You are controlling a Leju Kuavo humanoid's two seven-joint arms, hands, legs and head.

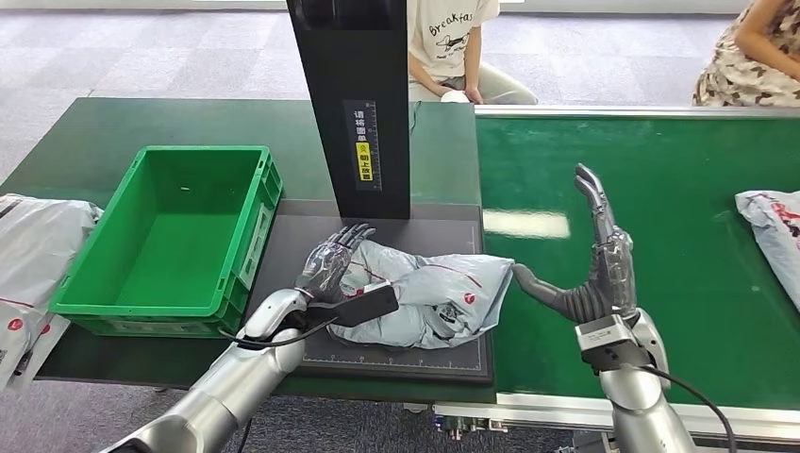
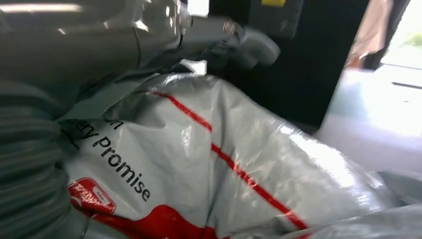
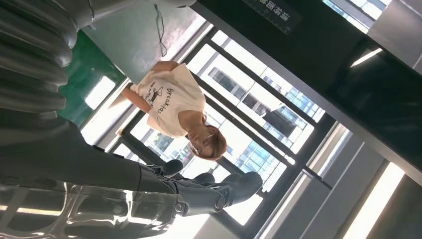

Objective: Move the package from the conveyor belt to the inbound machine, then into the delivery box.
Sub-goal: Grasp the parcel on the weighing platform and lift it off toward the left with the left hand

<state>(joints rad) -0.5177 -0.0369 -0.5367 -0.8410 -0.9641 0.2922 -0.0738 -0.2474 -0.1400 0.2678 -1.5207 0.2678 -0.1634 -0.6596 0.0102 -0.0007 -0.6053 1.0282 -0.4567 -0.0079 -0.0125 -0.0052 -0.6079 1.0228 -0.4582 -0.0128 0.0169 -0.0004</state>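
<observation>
The grey package (image 1: 429, 293) with red print lies crumpled on the inbound machine's black platform (image 1: 311, 222), in front of its black column (image 1: 354, 104). My left hand (image 1: 330, 262) rests on the package's left end with fingers spread flat over it; in the left wrist view the fingers (image 2: 239, 42) reach over the package (image 2: 199, 164). My right hand (image 1: 599, 269) stands upright and open above the green conveyor belt (image 1: 660, 208), thumb pointing at the package's right tip, just apart from it. The right hand (image 3: 149, 199) holds nothing.
The green delivery box (image 1: 203, 151) stands empty left of the platform. Another package (image 1: 774, 231) lies on the belt at far right, and more packages (image 1: 33, 245) lie at the far left. One person (image 1: 453, 47) sits behind the machine, another (image 1: 755, 52) at the back right.
</observation>
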